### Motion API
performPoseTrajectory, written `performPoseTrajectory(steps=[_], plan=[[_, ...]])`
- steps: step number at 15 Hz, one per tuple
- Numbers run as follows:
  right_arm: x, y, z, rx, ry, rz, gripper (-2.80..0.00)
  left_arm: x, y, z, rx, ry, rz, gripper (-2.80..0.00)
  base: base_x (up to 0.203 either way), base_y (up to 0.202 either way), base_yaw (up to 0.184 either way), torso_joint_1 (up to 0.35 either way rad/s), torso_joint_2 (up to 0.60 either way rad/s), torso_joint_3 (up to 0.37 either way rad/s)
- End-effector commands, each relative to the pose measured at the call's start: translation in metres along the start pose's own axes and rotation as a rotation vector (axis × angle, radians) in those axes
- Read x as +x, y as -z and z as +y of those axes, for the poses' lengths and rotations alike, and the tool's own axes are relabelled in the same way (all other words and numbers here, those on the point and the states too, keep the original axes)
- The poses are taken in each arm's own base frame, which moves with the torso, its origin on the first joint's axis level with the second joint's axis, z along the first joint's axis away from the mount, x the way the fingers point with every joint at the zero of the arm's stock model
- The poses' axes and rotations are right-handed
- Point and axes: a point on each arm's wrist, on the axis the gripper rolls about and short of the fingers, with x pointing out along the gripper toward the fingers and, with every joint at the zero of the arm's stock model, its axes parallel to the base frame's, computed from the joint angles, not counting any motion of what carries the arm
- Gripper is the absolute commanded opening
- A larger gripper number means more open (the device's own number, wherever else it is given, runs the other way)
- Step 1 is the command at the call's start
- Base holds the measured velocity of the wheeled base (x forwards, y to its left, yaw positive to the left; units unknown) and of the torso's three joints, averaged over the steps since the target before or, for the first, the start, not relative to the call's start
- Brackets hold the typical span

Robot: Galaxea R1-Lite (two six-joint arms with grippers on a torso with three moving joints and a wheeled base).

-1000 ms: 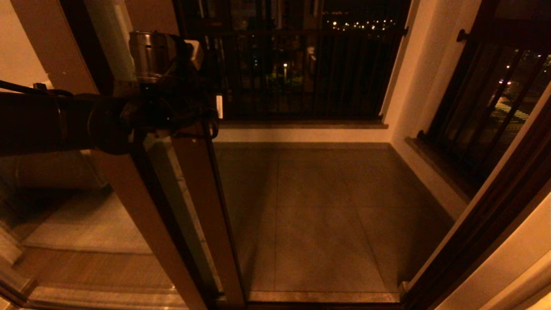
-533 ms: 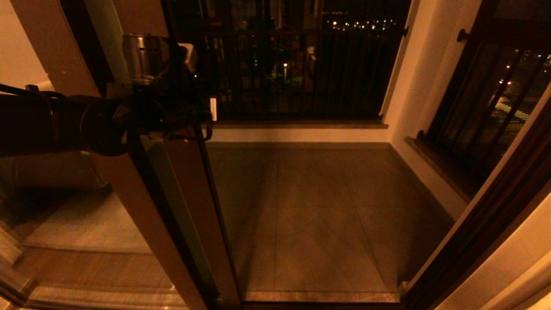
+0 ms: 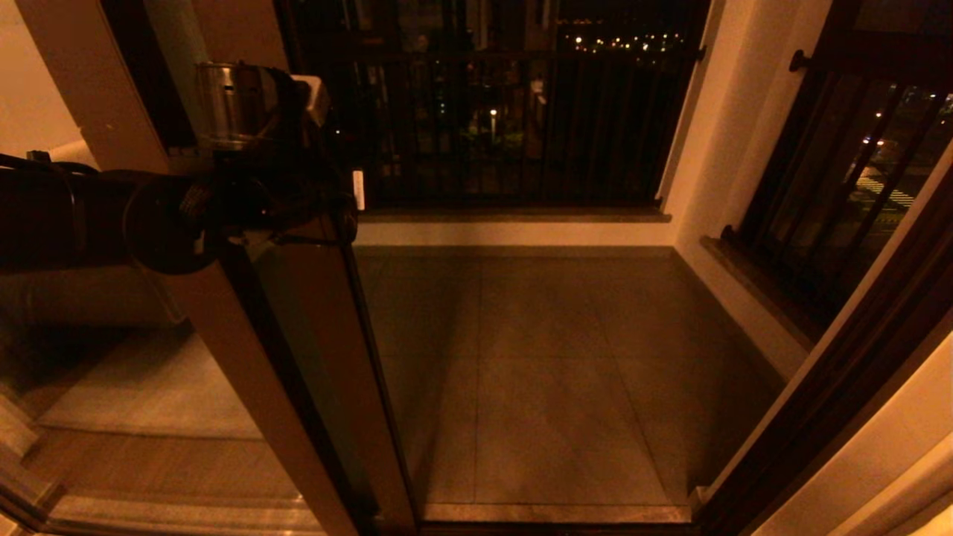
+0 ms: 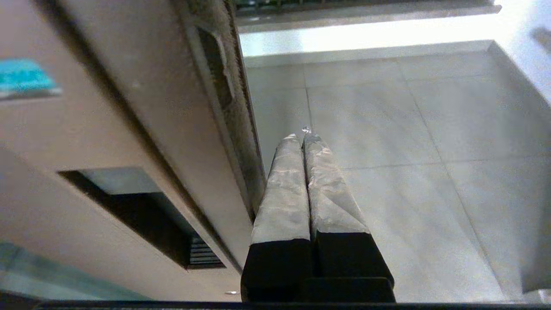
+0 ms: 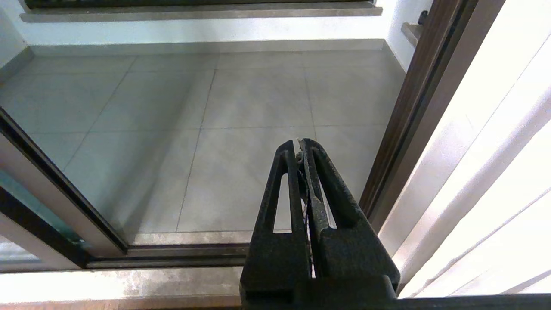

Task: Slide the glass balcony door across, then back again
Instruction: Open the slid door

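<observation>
The glass balcony door (image 3: pixel 320 357) stands at the left of the doorway, its brown stile running from top to floor. My left gripper (image 3: pixel 350 197) is shut and empty, and its fingers (image 4: pixel 284 189) lie against the stile's outer edge. In the left wrist view the door (image 4: pixel 163 107) shows its recessed handle slot (image 4: pixel 129 206) beside the gripper (image 4: pixel 302 137). My right gripper (image 5: pixel 299 144) is shut on nothing and hangs over the threshold near the right jamb. It is out of the head view. The door's stile (image 5: pixel 51 198) shows low in the right wrist view.
The tiled balcony floor (image 3: pixel 558 357) lies beyond the doorway. A black-barred window (image 3: pixel 506 112) closes the far wall and another (image 3: pixel 841 186) the right wall. The dark right jamb (image 3: pixel 834 387), the floor track (image 5: pixel 172 254) and a pale curtain (image 5: pixel 495 172) border the opening.
The door's stile and my left gripper have moved left together, and the doorway has widened a little. The right arm has not moved.
</observation>
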Motion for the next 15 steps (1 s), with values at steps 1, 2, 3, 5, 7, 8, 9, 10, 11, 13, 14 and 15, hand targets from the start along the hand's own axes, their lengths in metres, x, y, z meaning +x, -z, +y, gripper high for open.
performPoseTrajectory(steps=[1,2,3,5,7,8,9,10,11,13,14,15], plan=[[0.0,0.0,0.0,0.0,0.0,0.001,-2.8,0.0,0.002,0.002,-0.002,-0.013,-0.017,-2.8,0.0,0.0,0.0,0.0,0.0,0.0],[0.0,0.0,0.0,0.001,0.0,0.001,-2.8,0.0,0.003,0.002,-0.004,-0.013,-0.028,-2.8,0.0,0.0,0.0,0.0,0.0,0.0],[0.0,0.0,0.0,0.0,0.0,0.001,-2.8,0.0,0.005,0.002,-0.004,-0.013,-0.028,-2.8,0.0,0.0,0.0,0.0,0.0,0.0],[0.0,0.0,0.0,0.001,0.0,0.001,-2.8,0.001,0.006,0.004,-0.004,-0.019,-0.026,-2.8,0.0,0.0,0.0,0.0,0.0,0.0],[0.0,0.0,0.0,-0.001,0.0,0.001,-2.8,0.001,0.005,0.005,-0.005,-0.021,-0.029,-2.8,0.0,0.0,0.0,0.0,0.0,0.0],[0.0,0.0,0.0,-0.001,0.0,0.002,-2.8,0.0,0.005,0.005,-0.005,-0.021,-0.03,-2.8,0.0,0.0,0.0,0.0,0.0,0.0],[0.0,0.0,0.0,0.001,0.0,0.001,-2.8,0.001,0.005,0.006,-0.005,-0.025,-0.028,-2.8,0.0,0.0,0.0,0.0,0.0,0.0],[0.0,0.0,0.0,0.001,0.0,0.002,-2.8,0.001,0.005,0.007,-0.005,-0.026,-0.028,-2.8,0.0,0.0,0.0,0.0,0.0,0.0],[0.0,0.0,0.0,0.001,0.0,0.001,-2.8,0.001,0.005,0.009,-0.006,-0.033,-0.029,-2.8,0.0,0.0,0.0,0.0,0.0,0.0],[0.0,0.0,0.0,0.0,0.0,0.001,-2.8,0.001,0.005,0.011,-0.006,-0.038,-0.029,-2.8,0.0,0.0,0.0,0.0,0.0,0.0],[0.0,0.0,0.0,0.001,0.0,0.001,-2.8,0.001,0.004,0.012,-0.007,-0.04,-0.029,-2.8,0.0,0.0,0.0,0.0,0.0,0.0],[0.0,0.0,0.0,0.0,0.0,0.001,-2.8,0.001,0.005,0.012,-0.006,-0.041,-0.027,-2.8,0.0,0.0,0.0,0.0,0.0,0.0]])
